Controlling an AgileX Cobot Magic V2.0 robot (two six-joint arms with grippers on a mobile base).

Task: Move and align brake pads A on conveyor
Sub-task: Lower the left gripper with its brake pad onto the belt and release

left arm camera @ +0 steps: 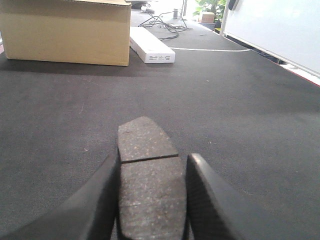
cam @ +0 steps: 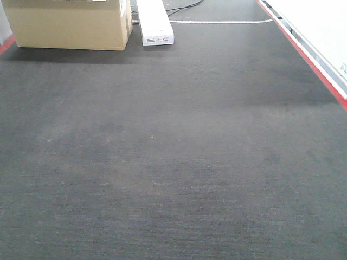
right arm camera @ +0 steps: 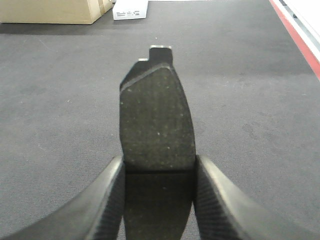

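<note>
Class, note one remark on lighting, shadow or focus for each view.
Front view: soft, patchy light on the conveyor; cardboard box shadows the belt at its base. Left wrist view: background washed out, grain sharp on left pad. Right wrist view: right pad dark, deepest shadow near the right claw.

The conveyor (cam: 173,162) lies bare from centre round to 6 o'clock, with wide passage either side. A cardboard box (cam: 70,24) blocks 11 o'clock, a white carton (cam: 154,21) just beside it at 12, cables (cam: 184,6) behind. The red edge stripe (cam: 312,62) closes off 2 o'clock. Brake pads (left arm camera: 147,140) fill the gaps of the left pincer (left arm camera: 152,162) and right pincer (right arm camera: 160,162).
</note>
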